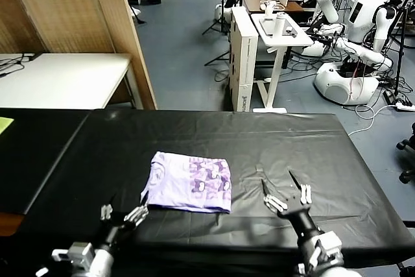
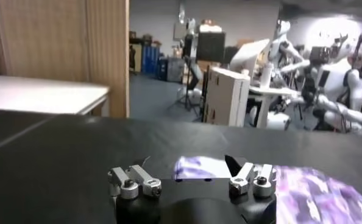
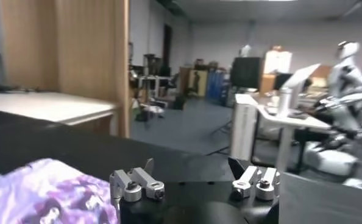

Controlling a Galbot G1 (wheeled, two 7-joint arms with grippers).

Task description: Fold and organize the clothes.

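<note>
The clothes are one lavender T-shirt, folded into a flat rectangle with its purple print facing up, lying on the black-covered table a little left of centre. My left gripper is open just off the shirt's near left corner, apart from the fabric. In the left wrist view the left gripper holds nothing, and the T-shirt lies just beyond it. My right gripper stands open over bare table to the right of the shirt. In the right wrist view the right gripper is empty and the T-shirt lies to one side.
A white table and a wooden partition stand behind on the left. Beyond the table's far edge are a white cart and other robots. A yellow-green scrap lies at the far left.
</note>
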